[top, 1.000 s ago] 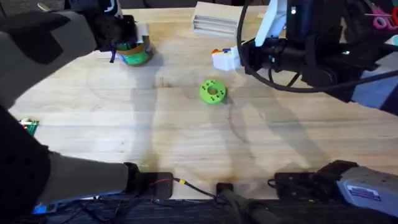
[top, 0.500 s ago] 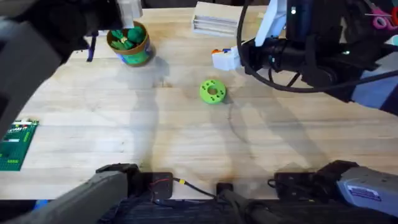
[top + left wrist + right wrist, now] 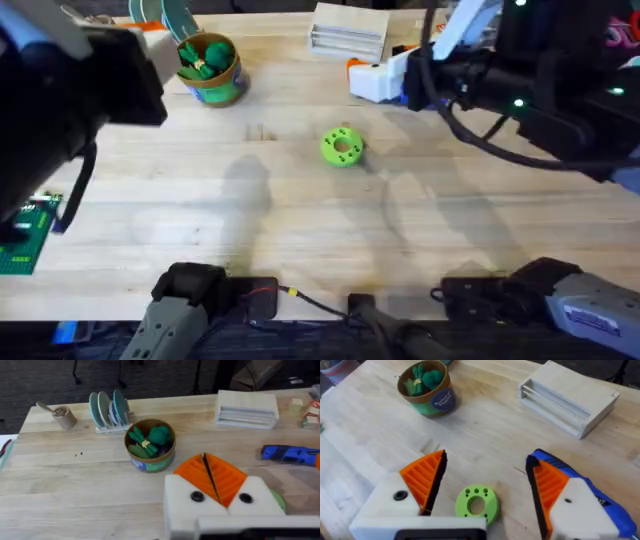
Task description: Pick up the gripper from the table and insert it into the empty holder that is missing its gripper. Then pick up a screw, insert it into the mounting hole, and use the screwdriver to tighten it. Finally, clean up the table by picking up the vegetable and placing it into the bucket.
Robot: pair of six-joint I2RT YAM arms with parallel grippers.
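The bucket (image 3: 211, 68) stands at the far left of the table with the dark-green vegetable (image 3: 203, 55) lying inside it, also seen from the left wrist as bucket (image 3: 150, 452) and vegetable (image 3: 150, 440). My left gripper (image 3: 204, 458) hovers back from the bucket, shut and empty. My right gripper (image 3: 487, 457) is open above the green disc (image 3: 476, 505); both of its white finger blocks carry orange pads (image 3: 425, 477), so I cannot tell which is the holder. The blue screwdriver (image 3: 289, 453) lies on the table beside the right gripper. The screw is out of view.
A white slotted box (image 3: 349, 28) sits at the far edge. A tan cup (image 3: 64, 416) and a plate rack (image 3: 107, 410) stand behind the bucket. A green circuit board (image 3: 25, 235) lies at the left edge. The lime disc (image 3: 342, 146) sits mid-table.
My left arm has pulled away from the bucket toward the left, leaving the vegetable inside it. My right gripper has shifted slightly farther back and to the right.
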